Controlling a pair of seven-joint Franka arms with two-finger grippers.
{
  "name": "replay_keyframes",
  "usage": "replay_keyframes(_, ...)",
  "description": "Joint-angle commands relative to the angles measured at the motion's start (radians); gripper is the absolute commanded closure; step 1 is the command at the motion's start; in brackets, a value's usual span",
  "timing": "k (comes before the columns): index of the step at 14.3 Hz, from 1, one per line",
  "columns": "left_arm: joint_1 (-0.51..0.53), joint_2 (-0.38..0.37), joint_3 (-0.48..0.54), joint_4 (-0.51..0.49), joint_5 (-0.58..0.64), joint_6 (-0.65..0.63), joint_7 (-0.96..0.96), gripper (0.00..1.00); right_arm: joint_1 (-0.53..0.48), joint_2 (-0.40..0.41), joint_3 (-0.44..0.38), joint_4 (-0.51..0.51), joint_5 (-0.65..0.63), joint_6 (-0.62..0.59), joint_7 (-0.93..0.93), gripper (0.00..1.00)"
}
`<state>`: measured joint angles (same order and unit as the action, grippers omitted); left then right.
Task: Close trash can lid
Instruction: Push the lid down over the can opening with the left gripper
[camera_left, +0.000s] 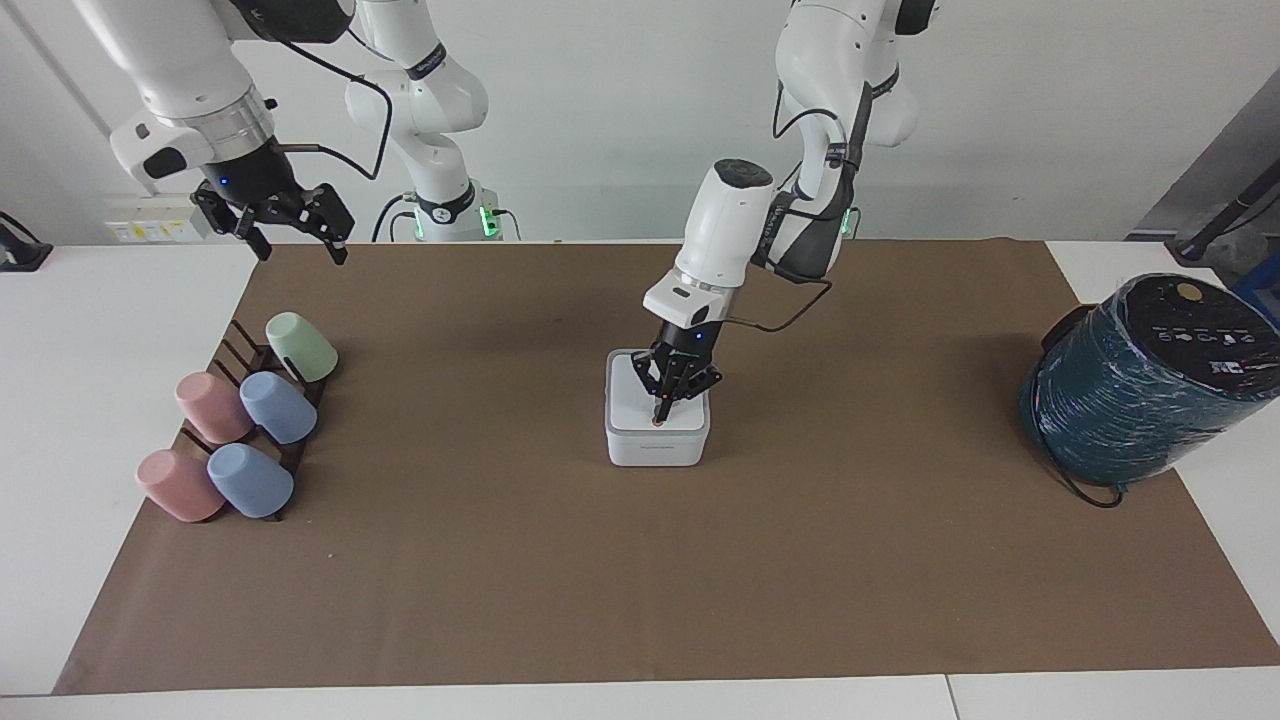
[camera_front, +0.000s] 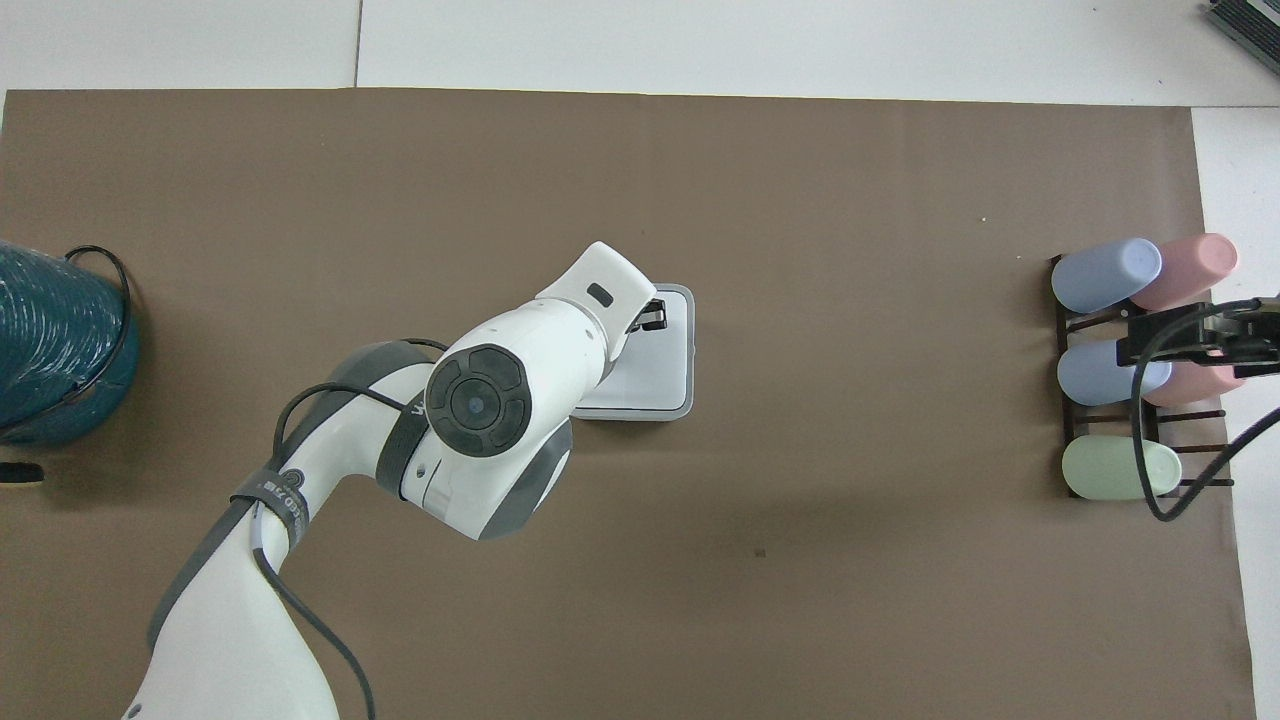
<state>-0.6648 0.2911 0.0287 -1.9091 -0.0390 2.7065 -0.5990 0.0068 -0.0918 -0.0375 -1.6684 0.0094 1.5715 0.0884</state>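
The small white trash can (camera_left: 655, 448) stands in the middle of the brown mat. Its lid (camera_left: 632, 400) lies flat on the can and hides the contents; it also shows in the overhead view (camera_front: 662, 365). My left gripper (camera_left: 661, 414) is shut, and its tip touches the top of the lid at the orange-brown dot, near the edge farthest from the robots. In the overhead view the left arm covers part of the lid. My right gripper (camera_left: 292, 228) is open and empty, raised over the cup rack, where the arm waits.
A dark rack (camera_left: 232, 345) with several pastel cups lies toward the right arm's end of the table. A large teal plastic-wrapped cylinder (camera_left: 1140, 385) with a black cable stands toward the left arm's end.
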Motion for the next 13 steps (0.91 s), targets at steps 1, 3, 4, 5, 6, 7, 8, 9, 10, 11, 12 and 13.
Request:
replay_keyframes(1, -0.012, 0.043, 0.007, 0.016, -0.009, 0.016, -0.011, 1.0, -0.001, -0.008, -0.004, -0.007, 0.004, -0.01, -0.021, 0.0)
replay_keyframes(3, -0.031, 0.04, 0.008, 0.016, -0.009, -0.002, -0.022, 0.96, -0.001, -0.008, -0.004, -0.007, 0.004, -0.01, -0.021, 0.0)
replay_keyframes(4, -0.038, 0.034, 0.01, 0.016, -0.009, -0.016, -0.034, 0.93, -0.001, -0.008, -0.004, -0.007, 0.004, -0.01, -0.021, 0.0)
replay_keyframes(5, -0.038, 0.024, 0.01, 0.015, -0.009, -0.054, -0.044, 0.89, 0.001, -0.008, -0.004, -0.007, 0.004, -0.008, -0.021, 0.0)
replay_keyframes(6, -0.035, -0.007, 0.008, 0.013, -0.009, -0.11, -0.05, 0.88, -0.001, -0.008, -0.004, -0.007, 0.004, -0.01, -0.021, 0.0)
replay_keyframes(7, -0.027, -0.033, 0.01, 0.013, -0.009, -0.167, -0.05, 0.85, -0.001, -0.008, -0.004, -0.007, 0.004, -0.008, -0.021, 0.0)
replay_keyframes(8, -0.024, -0.062, 0.014, 0.012, -0.009, -0.222, -0.047, 0.84, -0.001, -0.008, -0.004, -0.007, 0.004, -0.01, -0.021, 0.0)
replay_keyframes(9, -0.016, -0.085, 0.017, 0.007, -0.009, -0.266, -0.042, 0.82, -0.001, -0.008, -0.004, -0.007, 0.004, -0.01, -0.021, 0.0)
replay_keyframes(10, 0.005, -0.108, 0.017, 0.002, -0.007, -0.301, -0.036, 0.78, -0.001, -0.008, -0.004, -0.008, 0.004, -0.01, -0.021, 0.0)
replay_keyframes(11, 0.03, -0.13, 0.016, 0.002, -0.007, -0.336, -0.025, 0.69, -0.001, -0.008, -0.004, -0.007, 0.004, -0.01, -0.021, 0.0)
replay_keyframes(12, 0.054, -0.141, 0.017, 0.001, -0.007, -0.374, -0.001, 0.41, -0.001, -0.008, -0.004, -0.007, 0.004, -0.008, -0.021, 0.0)
replay_keyframes(13, 0.076, -0.156, 0.016, -0.005, -0.007, -0.422, 0.062, 0.21, -0.001, -0.008, -0.004, -0.008, 0.004, -0.01, -0.021, 0.0)
